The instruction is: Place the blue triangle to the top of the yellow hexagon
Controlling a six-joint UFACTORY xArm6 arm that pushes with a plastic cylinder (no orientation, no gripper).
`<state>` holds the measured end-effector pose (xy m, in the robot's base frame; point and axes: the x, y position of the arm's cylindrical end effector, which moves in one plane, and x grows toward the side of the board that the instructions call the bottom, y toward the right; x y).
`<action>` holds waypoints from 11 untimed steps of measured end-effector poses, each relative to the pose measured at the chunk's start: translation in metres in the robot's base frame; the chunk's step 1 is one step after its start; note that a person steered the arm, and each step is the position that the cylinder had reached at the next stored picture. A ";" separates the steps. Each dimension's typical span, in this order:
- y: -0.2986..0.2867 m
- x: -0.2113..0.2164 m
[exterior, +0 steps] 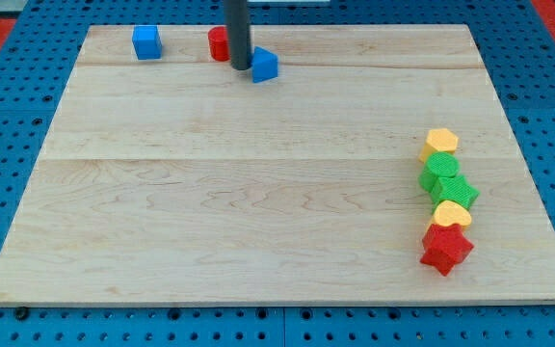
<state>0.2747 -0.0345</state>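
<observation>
The arm carries no gripper, so nothing is grasped or released: its straight dark rod comes down from the view's top, and my tip (pixel 241 66) rests on the pale wooden board (pixel 258 193) near the board's top edge. Touching the tip on the view's right is the small blue triangle block (pixel 265 65). Just behind the rod, on the view's left, a red cylinder (pixel 219 43) is partly hidden. Further left stands a blue cube (pixel 146 42), apart from both. Well away, near the board's right edge, a column of blocks runs downward, each touching the next: the yellow hexagon block (pixel 441 143) at its top, a green block (pixel 439 168), a green star-like block (pixel 454 190), a yellow heart-like block (pixel 451 214), and a red star block (pixel 446 248) at the bottom. The blue triangle lies far to the upper left of the yellow hexagon.
</observation>
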 end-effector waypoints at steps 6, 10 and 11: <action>0.171 -0.038; 0.174 0.032; 0.174 0.052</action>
<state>0.3271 0.1394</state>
